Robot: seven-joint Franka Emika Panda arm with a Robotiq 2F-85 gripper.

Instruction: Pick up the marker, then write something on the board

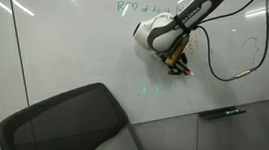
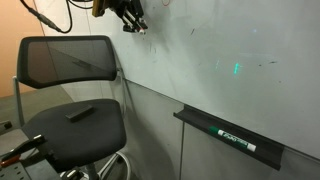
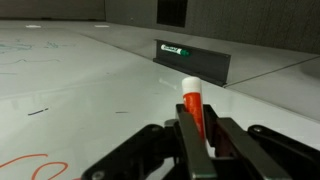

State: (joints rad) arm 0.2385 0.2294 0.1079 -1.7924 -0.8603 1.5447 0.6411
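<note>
Already done: pickup; marker [image 3: 192, 102] was pinched between jaws of gripper [image 3: 197, 138]. Left: writing on board [image 3: 80, 75]; tip contact was unclear.

The glossy white whiteboard [image 1: 71, 41] stands as a flat wall just ahead of the orange-red marker [image 3: 192, 100] clamped in the hand [image 1: 179, 65], so no room lies forward. Along the board's face, open space surrounds the hand. Lower down, a black mesh-backed office chair [image 1: 65, 128] stands close to the board, its backrest well below the hand. A narrow dark ledge [image 2: 195, 122] juts from the board, carrying a green-labelled pen [image 2: 238, 140]. A black cable [image 1: 240, 76] loops just beside the hand.
</note>
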